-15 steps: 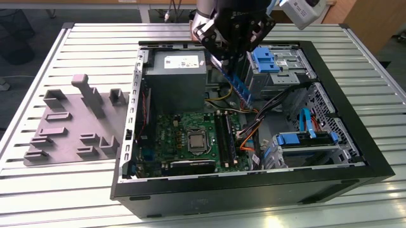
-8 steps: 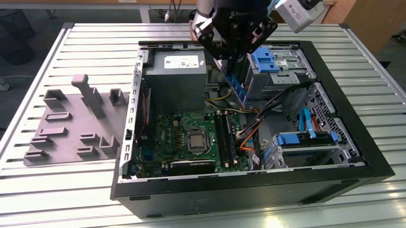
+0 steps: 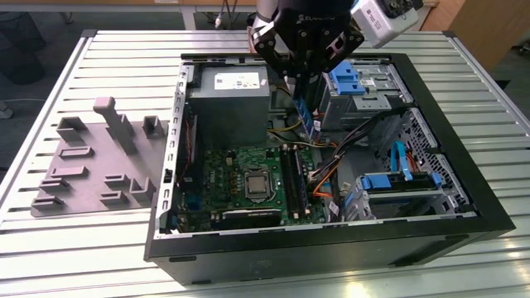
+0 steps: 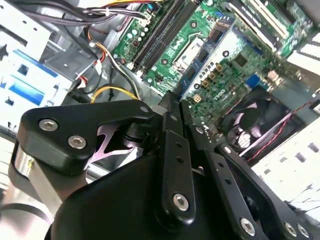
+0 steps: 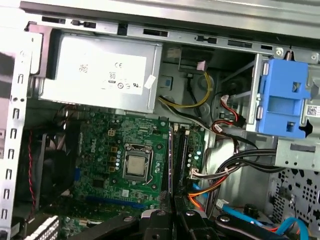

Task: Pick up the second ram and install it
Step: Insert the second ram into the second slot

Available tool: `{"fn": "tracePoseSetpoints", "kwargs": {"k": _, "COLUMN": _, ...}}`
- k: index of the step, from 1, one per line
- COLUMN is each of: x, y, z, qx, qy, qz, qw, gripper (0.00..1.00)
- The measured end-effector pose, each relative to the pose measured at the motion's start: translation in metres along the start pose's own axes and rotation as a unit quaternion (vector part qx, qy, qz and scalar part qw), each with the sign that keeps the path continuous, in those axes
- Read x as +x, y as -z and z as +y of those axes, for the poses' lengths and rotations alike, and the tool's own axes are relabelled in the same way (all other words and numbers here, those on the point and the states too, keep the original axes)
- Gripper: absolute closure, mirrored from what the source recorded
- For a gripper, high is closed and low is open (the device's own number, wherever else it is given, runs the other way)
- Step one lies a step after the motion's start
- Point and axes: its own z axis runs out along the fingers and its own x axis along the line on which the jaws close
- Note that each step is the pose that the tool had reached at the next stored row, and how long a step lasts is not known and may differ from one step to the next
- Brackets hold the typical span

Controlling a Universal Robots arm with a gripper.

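Black gripper linkages crowd the foreground in both wrist views, and we see the gripper (image 4: 172, 107) with its fingers drawn narrow, pinched on the second ram (image 3: 306, 115). In the exterior view we find that stick, blue-green with dark chips, hanging on edge from the gripper (image 3: 300, 84), held clear above the motherboard (image 3: 240, 180) and not seated in any slot. It sits over the gap between the grey power supply (image 3: 228, 102) and the drive cage with its bright-blue bracket (image 3: 344, 77), near the far edge of the open computer case (image 3: 331, 245).

In the first wrist view we look down on the motherboard (image 5: 120, 150), with the processor socket (image 5: 136, 166) near its middle and the long black memory slots (image 5: 177, 155) just beside it, toward the cables. The thin edge of the second ram (image 5: 171, 165) runs up from the fingertips, roughly in line with those slots.

Orange, red and yellow cables (image 3: 327, 177) loop next to the slots. On the slatted table (image 3: 108, 248), at the exterior view's left, a grey fixture block (image 3: 99, 158) lies right beside the case.
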Motion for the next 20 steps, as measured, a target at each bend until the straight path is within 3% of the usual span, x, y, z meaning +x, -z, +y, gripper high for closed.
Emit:
{"fn": "tracePoseSetpoints", "kwargs": {"k": 5, "x": 0.0000, "y": -0.0005, "z": 0.0000, "qx": -0.0002, "qy": -0.033, "qz": 0.0004, "qw": 0.9995, "gripper": 0.86}}
{"fn": "tracePoseSetpoints", "kwargs": {"k": 20, "x": 0.0000, "y": -0.0010, "z": 0.0000, "qx": -0.0004, "qy": -0.029, "qz": 0.0003, "qw": 0.9996, "gripper": 0.86}}
